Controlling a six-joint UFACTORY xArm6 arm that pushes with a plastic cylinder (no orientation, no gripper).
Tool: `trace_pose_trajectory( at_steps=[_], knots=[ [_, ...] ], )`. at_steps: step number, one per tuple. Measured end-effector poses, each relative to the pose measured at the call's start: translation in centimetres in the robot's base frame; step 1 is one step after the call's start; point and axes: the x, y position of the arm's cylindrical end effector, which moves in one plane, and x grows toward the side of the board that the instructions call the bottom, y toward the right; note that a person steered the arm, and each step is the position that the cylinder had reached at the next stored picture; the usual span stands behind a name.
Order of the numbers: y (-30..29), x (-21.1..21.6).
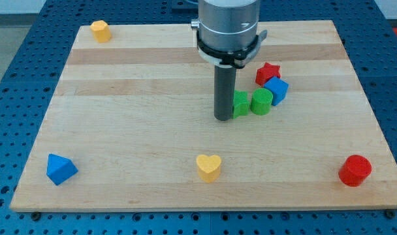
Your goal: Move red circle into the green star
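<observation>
You are looking at eight blocks sitting on the wooden table (153, 72): two red, two green, two blue counting the cube, and two yellow would make eight, so count them by kind: one red circle (354, 171), one red star (267, 72), one blue cube (276, 90), one blue triangular block (60, 169), one yellow heart (209, 167), one yellow block (100, 30) of unclear shape, one green cylinder (262, 102), and one green block (241, 104), half hidden, whose shape you cannot make out; that is eight in all. The red circle is sitting alone near the table's corner at the view's bottom right, close to both edges and well apart from the greens. My tip (224, 118) is resting just beside the half-hidden green block, on the view's left of it, apparently touching. The greens, blue cube and red star are crowding together right of centre. There are no jaws on this rod, so nothing is spreading or pinching. Bare wood is lying between the red circle and the green cluster, and across the table's left half.
</observation>
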Motion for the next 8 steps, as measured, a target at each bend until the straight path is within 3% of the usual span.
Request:
trace_pose_trajectory(
  at_steps=[2, 4, 5, 6, 7, 8],
  knots=[
    [2.2, 4.2],
    [20.9, 1.9],
    [27.4, 8.3],
    [27.5, 15.2],
    [25.1, 15.7],
    [23.5, 13.1]
  ],
)
